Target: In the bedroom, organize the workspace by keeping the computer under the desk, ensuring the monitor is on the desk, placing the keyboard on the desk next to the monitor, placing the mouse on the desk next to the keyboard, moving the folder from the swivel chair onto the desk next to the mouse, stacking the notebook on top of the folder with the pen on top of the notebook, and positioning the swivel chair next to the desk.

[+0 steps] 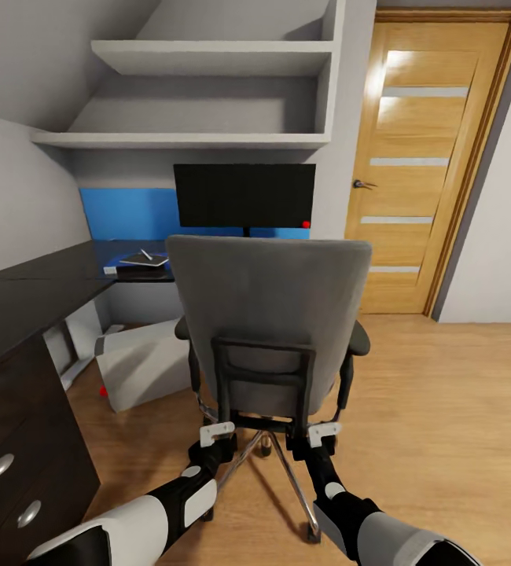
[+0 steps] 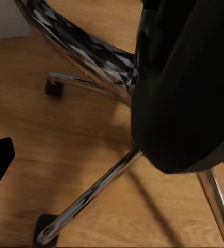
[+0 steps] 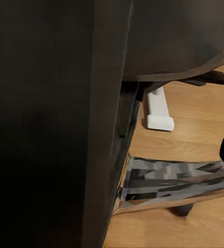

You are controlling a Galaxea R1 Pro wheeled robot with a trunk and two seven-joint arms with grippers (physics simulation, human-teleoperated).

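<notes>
The grey swivel chair (image 1: 270, 314) stands right in front of me, its back toward me, hiding its seat and the desk's middle. Behind it the black monitor (image 1: 244, 194) stands on the dark desk (image 1: 27, 291). Left of the monitor a flat notebook-like item with a pen (image 1: 144, 258) lies on the desk. The white computer (image 1: 141, 362) sits on the floor under the desk. My left gripper (image 1: 218, 431) and right gripper (image 1: 323, 431) are at the bottom of the chair's black back frame, both open, the frame (image 2: 184, 88) partly between the fingers. Keyboard and mouse are hidden.
Desk drawers (image 1: 4, 464) stand close at my left. A wooden door (image 1: 428, 165) is at the right, with bare wood floor (image 1: 452, 409) before it. Shelves (image 1: 208, 94) hang above the desk. The chair's chrome legs (image 2: 91, 196) spread low between my arms.
</notes>
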